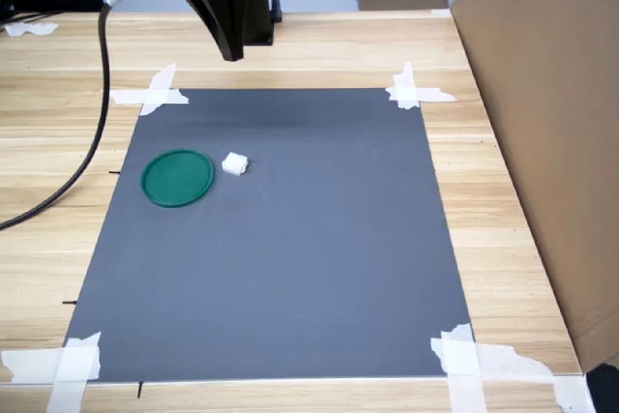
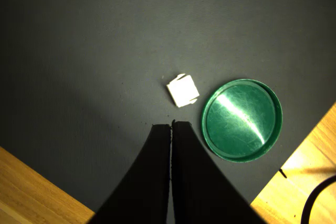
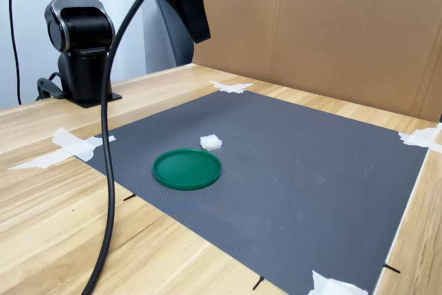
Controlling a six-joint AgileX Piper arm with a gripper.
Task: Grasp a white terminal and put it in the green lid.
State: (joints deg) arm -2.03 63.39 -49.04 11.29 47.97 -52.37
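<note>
A small white terminal lies on the dark grey mat just beside the green lid, close to it but apart. The lid is flat, round and holds nothing. My gripper hangs high above the mat's far part, well clear of both. Its two black fingers are pressed together with nothing between them. In the wrist view the terminal sits a short way beyond the fingertips.
The grey mat is taped at its corners with white tape strips to a wooden table. A cardboard wall stands along the first exterior view's right. A black cable trails over the table. The arm's base stands beyond the mat.
</note>
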